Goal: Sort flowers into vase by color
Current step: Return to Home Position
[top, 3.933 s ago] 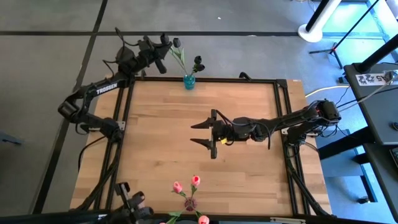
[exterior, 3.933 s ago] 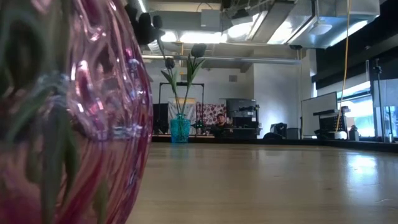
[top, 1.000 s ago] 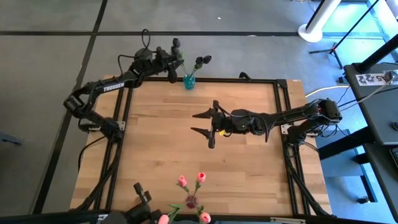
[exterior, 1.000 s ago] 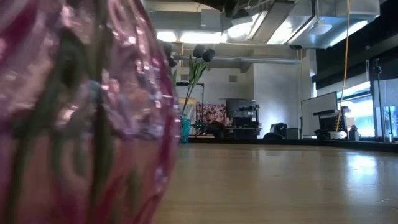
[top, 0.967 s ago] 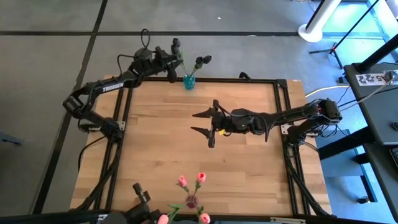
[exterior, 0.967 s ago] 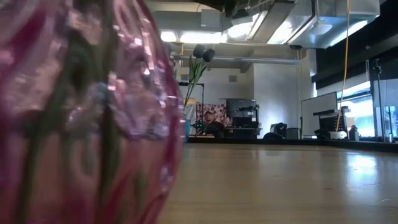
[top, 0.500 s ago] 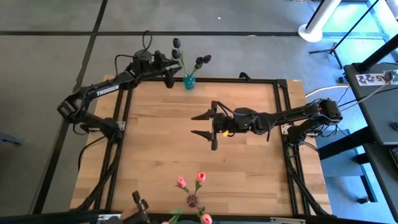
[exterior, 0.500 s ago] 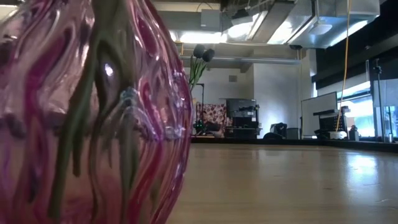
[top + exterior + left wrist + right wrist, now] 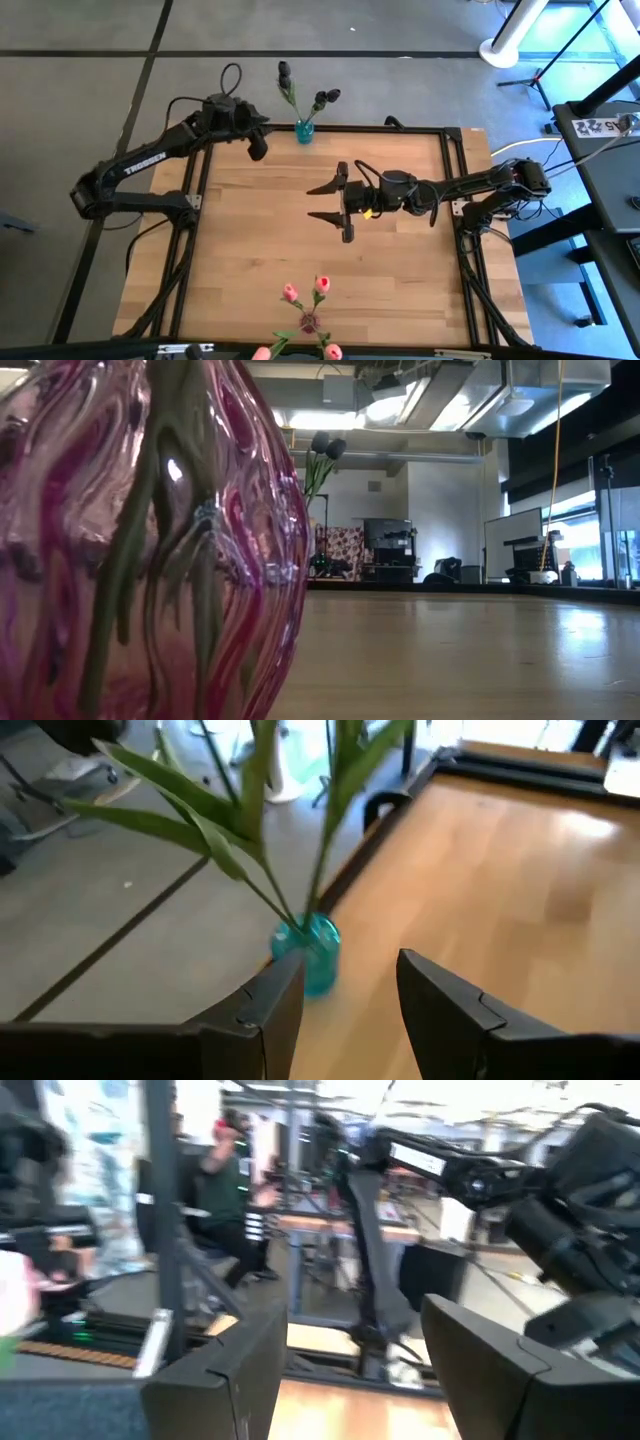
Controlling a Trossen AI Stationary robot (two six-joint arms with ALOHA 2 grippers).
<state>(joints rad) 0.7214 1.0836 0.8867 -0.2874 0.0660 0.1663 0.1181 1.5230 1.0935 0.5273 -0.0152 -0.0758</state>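
A small teal vase [image 9: 304, 130] stands at the table's far edge, with dark-headed flowers [image 9: 284, 70] [image 9: 322, 98] rising from it on green stems. Their heads also show in the low view [image 9: 325, 445]. My left gripper [image 9: 257, 148] hangs open just left of the teal vase [image 9: 312, 952], and nothing is between its fingers. A ribbed pink vase [image 9: 150, 540] stands at the near edge with pink-headed flowers [image 9: 290, 293] [image 9: 321, 285] in it. My right gripper [image 9: 337, 208] hovers open over the table's middle, empty.
Bare wooden tabletop [image 9: 260, 240] lies between the two vases. A black frame [image 9: 445, 135] runs along the table's edges. Beyond the table, a person [image 9: 228, 1170] shows in the room in the right wrist view.
My left gripper has drawn back from the dark flowers toward the table's near side, tipping more level. The dark flowers stay standing in the teal vase. In the low view the pink vase has shifted a little to the right.
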